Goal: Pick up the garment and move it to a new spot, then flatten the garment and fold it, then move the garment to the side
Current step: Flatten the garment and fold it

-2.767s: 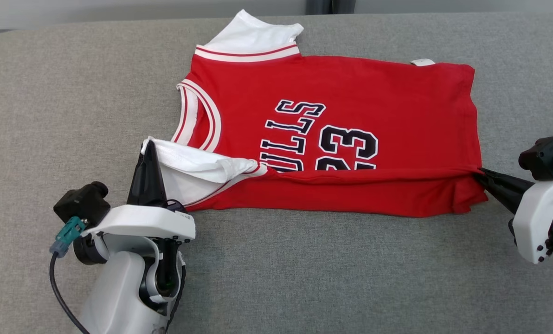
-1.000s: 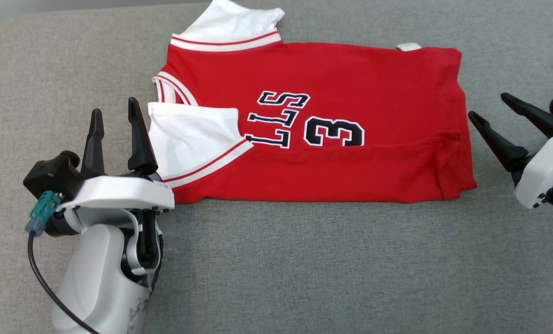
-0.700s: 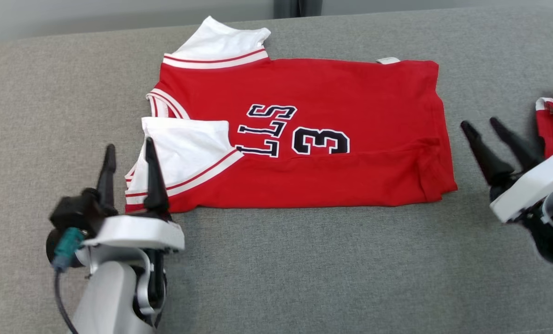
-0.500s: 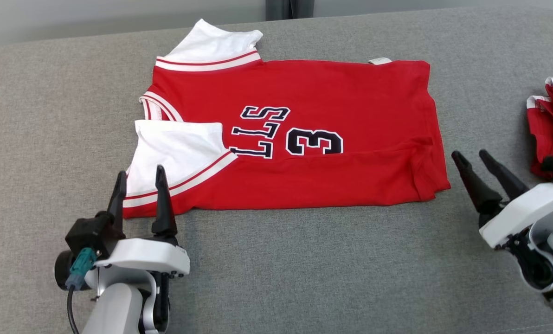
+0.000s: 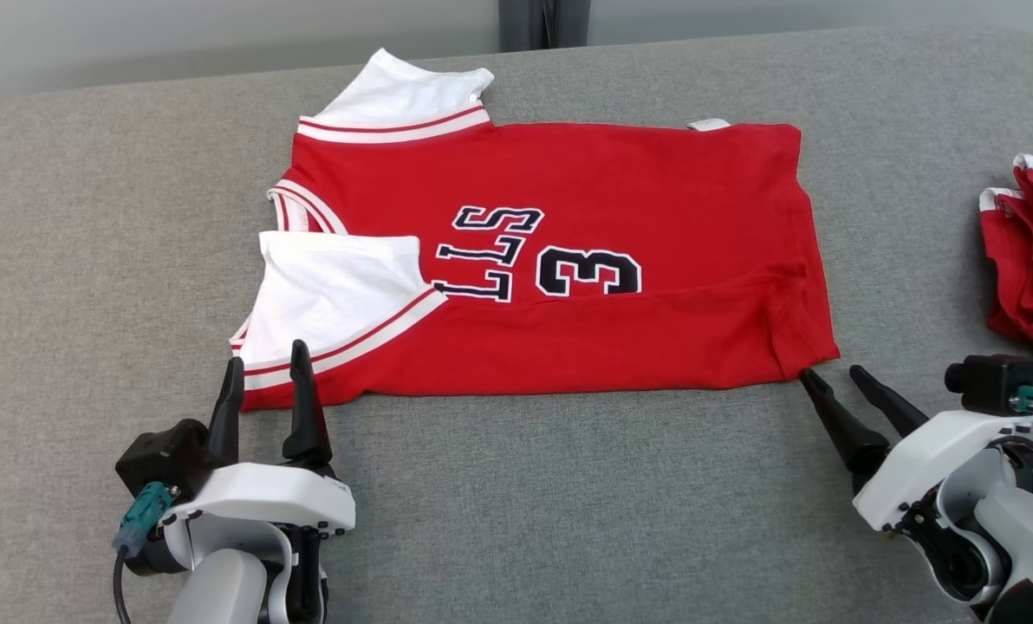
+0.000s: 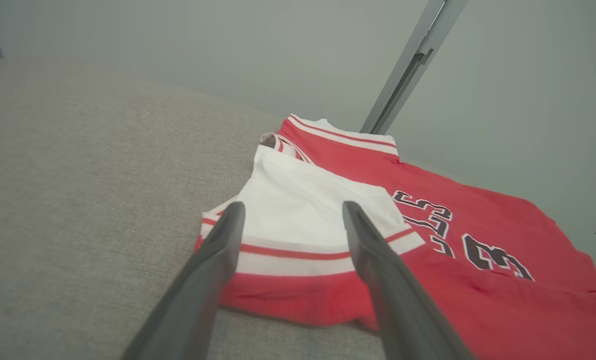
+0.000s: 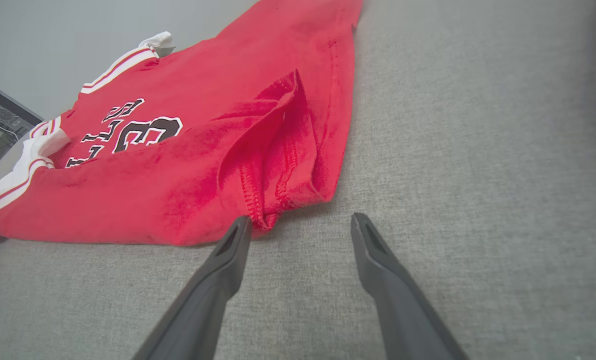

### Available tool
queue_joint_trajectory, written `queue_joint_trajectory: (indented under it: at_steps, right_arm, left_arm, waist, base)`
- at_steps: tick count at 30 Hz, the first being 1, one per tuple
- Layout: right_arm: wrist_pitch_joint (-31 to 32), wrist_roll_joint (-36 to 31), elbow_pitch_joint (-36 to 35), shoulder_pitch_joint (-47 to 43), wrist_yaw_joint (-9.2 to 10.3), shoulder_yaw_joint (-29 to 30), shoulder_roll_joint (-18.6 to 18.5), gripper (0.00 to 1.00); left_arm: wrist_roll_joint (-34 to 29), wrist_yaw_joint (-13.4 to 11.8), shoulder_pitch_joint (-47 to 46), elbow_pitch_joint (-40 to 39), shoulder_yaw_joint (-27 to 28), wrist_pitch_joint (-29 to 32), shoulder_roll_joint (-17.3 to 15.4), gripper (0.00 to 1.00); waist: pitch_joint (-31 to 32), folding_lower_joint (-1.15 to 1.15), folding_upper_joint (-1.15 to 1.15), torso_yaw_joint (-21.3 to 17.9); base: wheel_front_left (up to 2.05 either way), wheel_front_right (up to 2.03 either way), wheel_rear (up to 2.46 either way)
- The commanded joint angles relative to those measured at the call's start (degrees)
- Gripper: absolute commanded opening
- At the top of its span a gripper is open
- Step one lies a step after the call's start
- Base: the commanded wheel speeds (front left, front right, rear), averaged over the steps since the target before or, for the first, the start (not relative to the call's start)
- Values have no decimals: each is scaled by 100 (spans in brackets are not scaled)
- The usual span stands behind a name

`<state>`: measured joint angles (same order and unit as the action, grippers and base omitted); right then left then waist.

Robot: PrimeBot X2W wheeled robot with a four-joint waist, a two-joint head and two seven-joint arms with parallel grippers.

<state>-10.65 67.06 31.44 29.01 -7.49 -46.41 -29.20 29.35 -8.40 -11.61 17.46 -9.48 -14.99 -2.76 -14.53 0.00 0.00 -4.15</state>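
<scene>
- At the lower left of the head view, my left end effector (image 5: 265, 357) stands with its two fingers spread and nothing between them. It points toward the near left corner of the garment.
- In the left wrist view, the left end effector (image 6: 294, 206) frames the striped cuff. I cannot tell whether the tips touch the cloth.
- Left of centre, the white sleeve (image 5: 334, 286) is folded inward over the red body. Its red-and-white trim runs diagonally and it covers the start of the lettering. The left wrist view shows the same white sleeve (image 6: 308, 205).
- At the far left corner, a second white sleeve (image 5: 395, 91) sticks out beyond the red body.
- At centre, the garment (image 5: 620, 199), a red jersey, lies flat on the grey fabric-covered desk (image 5: 568, 503). Its collar is to the left and its hem to the right. The near long edge is turned over, leaving "LLS" and "3" readable.
- On the far edge, toward the right, a small white label (image 5: 709, 125) shows.
- In the right wrist view, the garment (image 7: 178, 175) is puckered and doubled at its near hem corner.
- At the lower right, my right end effector (image 5: 829, 373) is open and empty, just off that hem corner. In its wrist view, the right end effector (image 7: 302, 218) has one tip beside the hem and the other over bare desk.
- At the right edge, a crumpled red cloth (image 5: 1032, 251) with white trim lies well apart from the jersey.
</scene>
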Motion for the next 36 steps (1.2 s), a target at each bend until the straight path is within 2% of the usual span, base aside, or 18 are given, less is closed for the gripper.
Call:
queue_joint_trajectory:
  at_steps: [1, 4, 9, 14, 16, 27, 33, 36]
  right_arm:
    - [21, -205, 70, 8, -1, 34, 57, 100]
    - [89, -448, 173, 23, -1, 131, 206, 100]
    - [335, -478, 87, -132, -1, 321, 474, 100]
    - [523, -430, -41, -241, -1, 500, 682, 100]
    - [598, -407, -116, -278, -1, 622, 737, 100]
    - [798, -600, -305, -293, -1, 926, 847, 100]
    - [870, -678, -397, -321, -1, 1037, 884, 100]
    - [906, -717, -449, -364, -1, 1105, 908, 100]
  left_arm:
    - [54, -24, -2, 12, 9, -24, -29, 100]
    - [265, -32, -35, 2, 51, -24, -30, 100]
    - [888, 4, -126, 112, -5, -24, -28, 100]
    - [1720, 133, -220, 486, -445, -24, -35, 100]
    - [2002, 175, -272, 685, -668, -24, -31, 100]
    - [3265, 295, -666, 1298, -1124, 117, 20, 100]
    - [3367, 97, -712, 1554, -1378, 228, 60, 100]
    - [3423, 105, -715, 1638, -1412, 197, 63, 100]
  waist:
    - [8, 0, 0, 10]
    - [-4, 0, 0, 37]
    - [-31, 0, 0, 91]
    - [-61, 0, 0, 122]
    - [-68, 0, 0, 131]
    - [-211, 0, 0, 91]
    - [-278, 0, 0, 91]
    - [-296, 0, 0, 109]
  base:
    - [0, 0, 0]
    - [0, 0, 0]
    - [0, 0, 0]
    - [0, 0, 0]
    - [0, 0, 0]
    - [0, 0, 0]
    - [0, 0, 0]
    - [0, 0, 0]
